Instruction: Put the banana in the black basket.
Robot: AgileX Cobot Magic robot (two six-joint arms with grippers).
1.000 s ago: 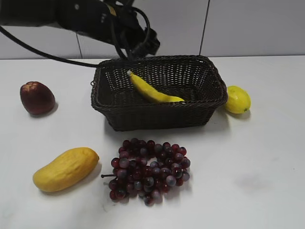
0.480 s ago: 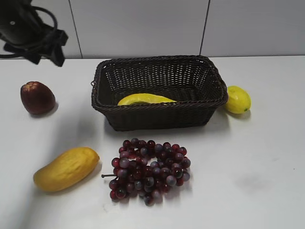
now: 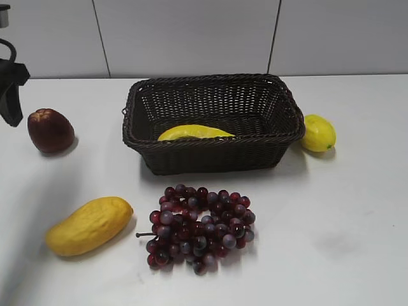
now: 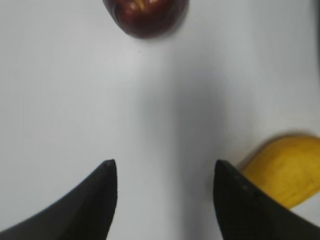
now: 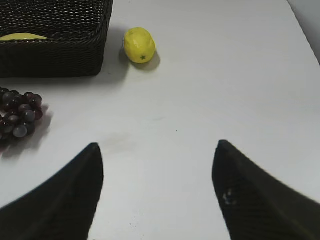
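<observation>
Both of our end effectors, left end effector (image 4: 162,172) and right end effector (image 5: 157,157), are hanging released and empty over the white worktop (image 3: 344,210). Beyond, the slim curved yellow banana (image 3: 194,132) is lying inside the dark woven wicker basket (image 3: 210,159); we are judging little risk, unless an arm nudges that flared, braided rim.

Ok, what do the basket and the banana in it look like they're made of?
The black basket looks like woven wicker or plastic rattan: dark strands, open weave, braided rim. The banana shows smooth, evenly yellow, slightly glossy skin; it may be a plastic replica, but the pictures can't settle that.
</observation>
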